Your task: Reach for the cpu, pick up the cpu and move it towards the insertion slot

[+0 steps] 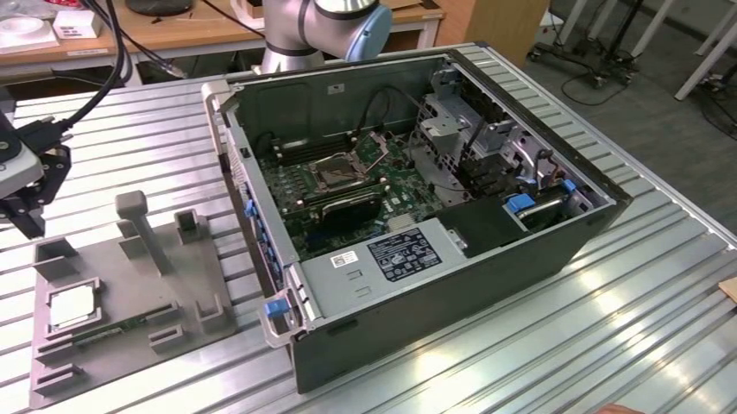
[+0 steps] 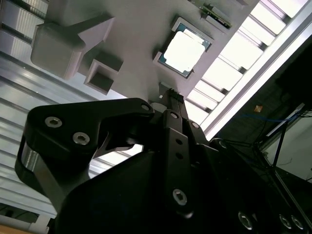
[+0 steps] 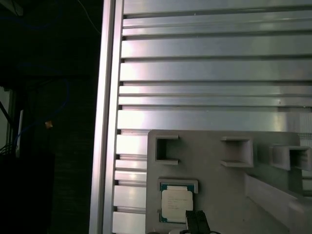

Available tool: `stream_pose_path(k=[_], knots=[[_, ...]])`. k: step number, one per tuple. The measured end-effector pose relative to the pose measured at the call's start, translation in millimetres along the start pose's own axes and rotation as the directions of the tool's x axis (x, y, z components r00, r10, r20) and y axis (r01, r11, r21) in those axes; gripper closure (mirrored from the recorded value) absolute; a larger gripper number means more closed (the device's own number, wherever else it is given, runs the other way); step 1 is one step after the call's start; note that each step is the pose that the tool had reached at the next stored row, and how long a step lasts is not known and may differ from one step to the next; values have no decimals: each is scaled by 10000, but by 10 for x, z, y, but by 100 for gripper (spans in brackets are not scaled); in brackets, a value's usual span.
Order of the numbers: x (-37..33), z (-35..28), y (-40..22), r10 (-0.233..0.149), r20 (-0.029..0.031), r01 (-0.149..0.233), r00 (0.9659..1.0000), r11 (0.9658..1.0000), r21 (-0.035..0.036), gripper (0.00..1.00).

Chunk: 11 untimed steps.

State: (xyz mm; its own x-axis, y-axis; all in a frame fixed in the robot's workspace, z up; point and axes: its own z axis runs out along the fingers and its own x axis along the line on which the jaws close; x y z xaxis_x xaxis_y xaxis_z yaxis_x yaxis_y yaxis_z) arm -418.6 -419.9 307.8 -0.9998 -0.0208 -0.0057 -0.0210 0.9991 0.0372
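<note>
We see a ribbed metal table (image 1: 138, 147) carrying an open computer case (image 1: 553, 250) on the exterior view's right and a grey tray (image 1: 173, 285) on its left. The gripper (image 1: 28, 222) hangs at the exterior view's left edge, over the tray's far end. In both wrist views its fingertips (image 2: 170, 92) (image 3: 195, 217) look pressed together with nothing between them. Inside the case, on the board, we find the insertion slot (image 1: 337, 170), a silver-framed square with a dark centre, well apart from the gripper. The cpu (image 1: 72, 306) lies flat in a square recess of the tray, shiny top up. In both wrist views it (image 2: 184, 48) (image 3: 176, 204) sits near the fingertips, untouched.
</note>
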Motion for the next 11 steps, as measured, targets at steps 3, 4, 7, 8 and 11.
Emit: stream_pose_path(k=[3,4,7,8,11], knots=[[0,6,-1,0,-2,0,10000,10000,1,89],[0,9,-2,0,1,0,10000,10000,-1,89],[0,10,-3,-1,-1,1,10000,10000,0,89],[1,13,-3,0,-1,0,10000,10000,0,89],[0,25,-3,0,1,0,10000,10000,-1,89]])
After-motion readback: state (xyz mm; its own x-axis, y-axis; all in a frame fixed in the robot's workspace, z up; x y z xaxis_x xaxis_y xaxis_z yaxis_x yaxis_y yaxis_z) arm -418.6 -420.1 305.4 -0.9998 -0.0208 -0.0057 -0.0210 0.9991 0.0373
